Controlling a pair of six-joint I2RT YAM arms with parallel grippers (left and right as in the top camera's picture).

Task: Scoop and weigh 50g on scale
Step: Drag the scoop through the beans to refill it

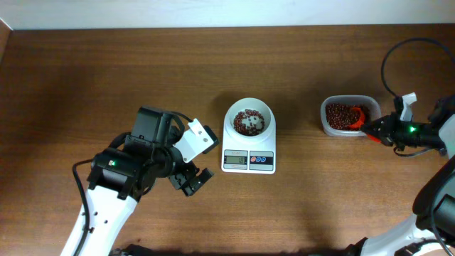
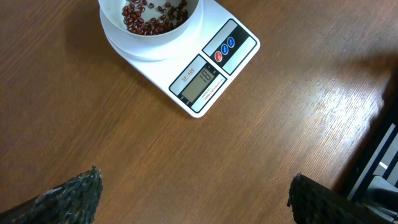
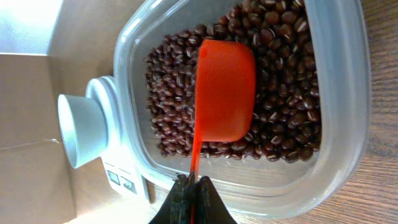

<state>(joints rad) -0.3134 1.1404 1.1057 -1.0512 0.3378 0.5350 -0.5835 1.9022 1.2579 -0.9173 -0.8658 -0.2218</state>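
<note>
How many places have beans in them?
2. Some beans sit in the white bowl on the scale; more fill the clear tub at the right, under the orange scoop.

A brown wood-grain table (image 1: 85, 78) is carrying everything. The white scale (image 1: 249, 146) is sitting flat on it near the middle, its display facing the robot's side. A clear container (image 1: 323, 117) is resting on the wood to the scale's right, apart from it and level with its bowl.
</note>
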